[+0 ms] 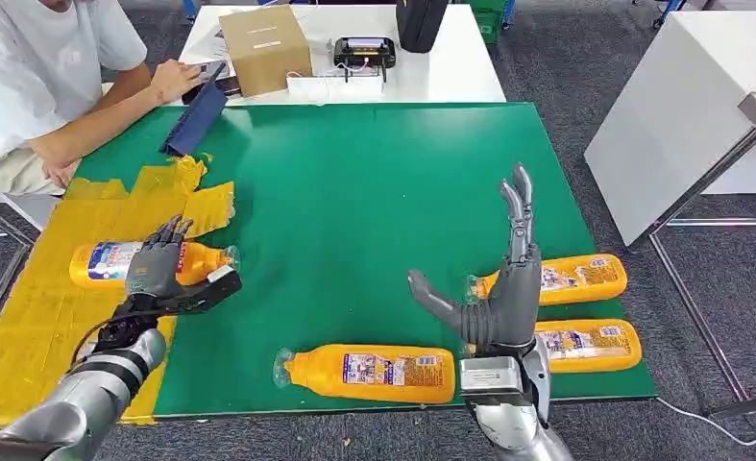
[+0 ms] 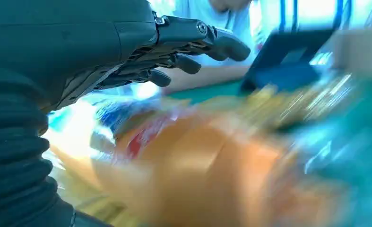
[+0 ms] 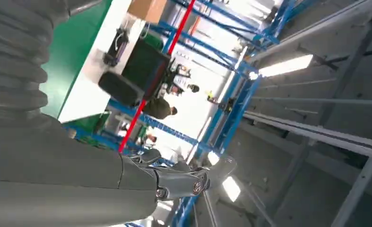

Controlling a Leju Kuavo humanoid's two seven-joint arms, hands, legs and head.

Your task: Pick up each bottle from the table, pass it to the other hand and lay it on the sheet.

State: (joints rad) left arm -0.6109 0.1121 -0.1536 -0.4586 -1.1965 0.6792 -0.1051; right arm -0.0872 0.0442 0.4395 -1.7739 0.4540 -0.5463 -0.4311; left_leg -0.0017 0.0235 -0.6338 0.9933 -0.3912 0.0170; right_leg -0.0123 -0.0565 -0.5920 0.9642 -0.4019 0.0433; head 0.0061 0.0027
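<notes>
Bottles on green mat, both hands empty

Head view: left hand (image 1: 158, 267) hovers over bottle on the sheet (image 1: 148, 262), fingers spread and flat, gripping nothing as far as I can tell; contact between palm and bottle can't be judged. That bottle lies on its side on the yellow sheet (image 1: 28, 317), cap end poking out past the fingers toward the green mat (image 1: 354, 192). Right hand (image 1: 499, 288) is raised upright, fingers straight and apart, thumb out to the side, holding nothing. Just behind it two bottles lie side by side: upper right bottle (image 1: 575, 279), partly blocked by the palm, and lower right bottle (image 1: 590, 346), partly blocked by the wrist. Front bottle (image 1: 369, 373) lies between the two hands, near the mat's front edge, nearer the right one. Beyond the left hand a person (image 1: 37, 77) sits at the mat's corner with an arm on the table, next to a dark tablet (image 1: 196, 115). Farther back, a cardboard box (image 1: 263, 48) and a black device (image 1: 364, 53) on a white table (image 1: 451, 67).

Left wrist view: fingers (image 2: 198, 38) extended, not curled; blurred orange bottle body (image 2: 198, 165) close under the palm. Tablet and person's arm sit past the fingertips.

Right wrist view: hand points up at ceiling lights and blue racking (image 3: 231, 109); fingers mostly hidden behind the cover.
</notes>
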